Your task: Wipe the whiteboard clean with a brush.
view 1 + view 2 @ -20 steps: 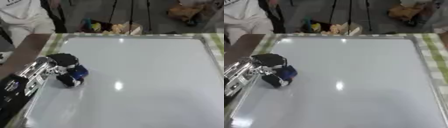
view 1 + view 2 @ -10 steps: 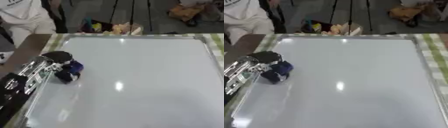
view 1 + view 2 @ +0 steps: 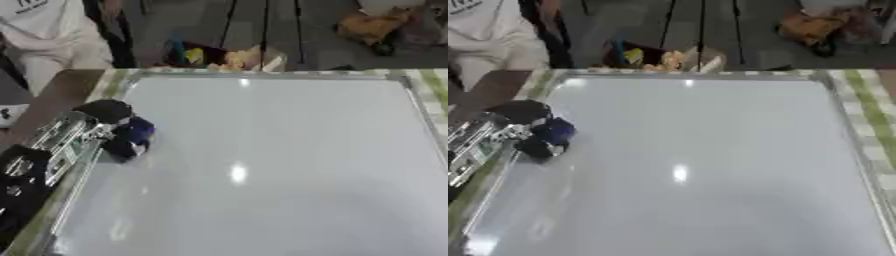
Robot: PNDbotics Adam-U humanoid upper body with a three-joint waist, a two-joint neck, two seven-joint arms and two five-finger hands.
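The whiteboard (image 3: 289,170) fills most of both views; its surface looks plain white with a glare spot in the middle. My left hand (image 3: 87,125) comes in from the left edge, fingers curled round a small blue and black brush (image 3: 131,137). The brush rests on the board close to its left frame, about a third of the way down. My right hand shows in neither view.
A green checked cloth (image 3: 868,105) lies under the board and shows along its right and top edges. A brown table edge (image 3: 52,95) runs at the upper left. Beyond the far edge stand tripod legs and a box of coloured items (image 3: 219,57).
My left hand has drawn the brush leftward and a little farther up the board, toward the left frame.
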